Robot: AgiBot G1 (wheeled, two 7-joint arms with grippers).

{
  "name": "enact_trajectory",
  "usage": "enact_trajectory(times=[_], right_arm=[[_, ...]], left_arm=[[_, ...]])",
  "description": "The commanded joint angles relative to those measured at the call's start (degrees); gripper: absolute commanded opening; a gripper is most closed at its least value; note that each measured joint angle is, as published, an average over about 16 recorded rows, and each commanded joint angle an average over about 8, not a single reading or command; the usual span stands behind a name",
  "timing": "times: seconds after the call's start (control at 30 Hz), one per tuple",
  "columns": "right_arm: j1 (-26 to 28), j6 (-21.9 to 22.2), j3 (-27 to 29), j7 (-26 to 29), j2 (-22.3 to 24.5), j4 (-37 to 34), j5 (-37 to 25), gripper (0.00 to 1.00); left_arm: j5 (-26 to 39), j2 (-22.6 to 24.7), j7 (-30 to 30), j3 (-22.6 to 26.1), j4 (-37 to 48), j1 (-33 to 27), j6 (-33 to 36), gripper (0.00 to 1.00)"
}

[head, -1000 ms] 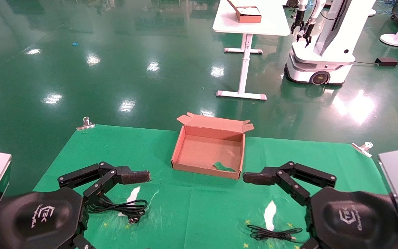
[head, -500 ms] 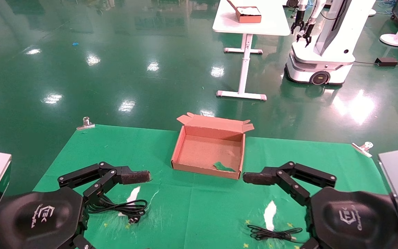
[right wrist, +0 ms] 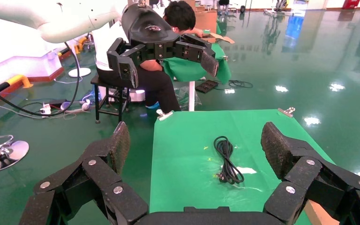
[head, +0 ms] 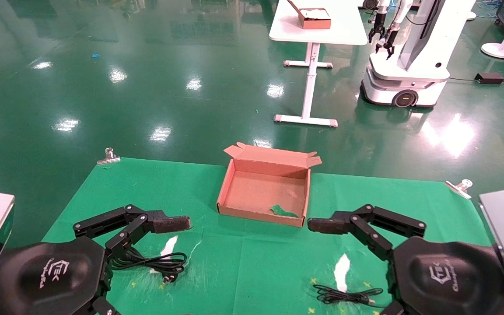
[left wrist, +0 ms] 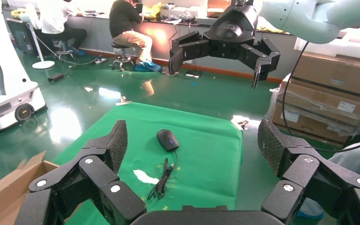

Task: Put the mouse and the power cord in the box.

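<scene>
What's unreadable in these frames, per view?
1. Mouse: in the head view its body is hidden behind the right end effector; only its cable shows.
2. Power cord: in the head view the near coils are hidden under the left end effector.
3. Box: cut off by the left wrist view's edge.
4. Green scrap in the box: too small to identify.

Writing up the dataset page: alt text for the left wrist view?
The left gripper hangs open above a green cloth where the mouse lies, its thin cable trailing toward the camera. The right gripper, also open, hangs beyond it.
</scene>
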Motion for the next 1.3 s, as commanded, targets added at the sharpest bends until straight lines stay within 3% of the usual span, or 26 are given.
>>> enact_trajectory(times=[0.03,0.2,0.33,0.5,0.7,0.87,1.03,1.3], right_arm=[[0.0,0.0,0.0,0.0,0.0,0.1,0.1,1.00],[-0.1,-0.3,-0.2,-0.3,0.3,-0.4,-0.8,1.00],[0.5,-1.8,-1.4,-1.9,1.0,-2.3,-3.9,1.00],[2.3,-4.2,-4.8,-5.8,1.1,-7.2,-10.4,1.00],[7.5,-4.4,-11.7,-14.1,-0.8,-16.2,-22.5,1.00],[13.4,0.0,-17.1,-23.0,-5.6,-28.0,-35.1,1.00],[18.7,6.7,-20.7,-31.3,-12.0,-38.9,-44.8,1.00],[24.5,12.8,-23.5,-41.1,-21.0,-52.7,-50.8,1.00]], left_arm=[[0.0,0.0,0.0,0.0,0.0,0.0,0.0,1.00],[0.5,-0.1,0.1,0.2,0.0,-0.1,0.1,1.00],[4.6,-0.1,0.9,1.8,0.7,-1.8,1.1,1.00],[17.1,1.4,3.8,7.7,3.5,-8.6,3.9,1.00],[35.2,7.0,11.4,18.4,11.9,-19.3,4.8,1.00],[47.6,14.0,19.9,25.7,24.7,-26.3,3.1,1.00],[54.7,20.4,27.4,28.9,38.8,-30.4,-3.0,1.00],[59.6,27.1,35.4,30.3,53.3,-33.6,-14.2,1.00]])
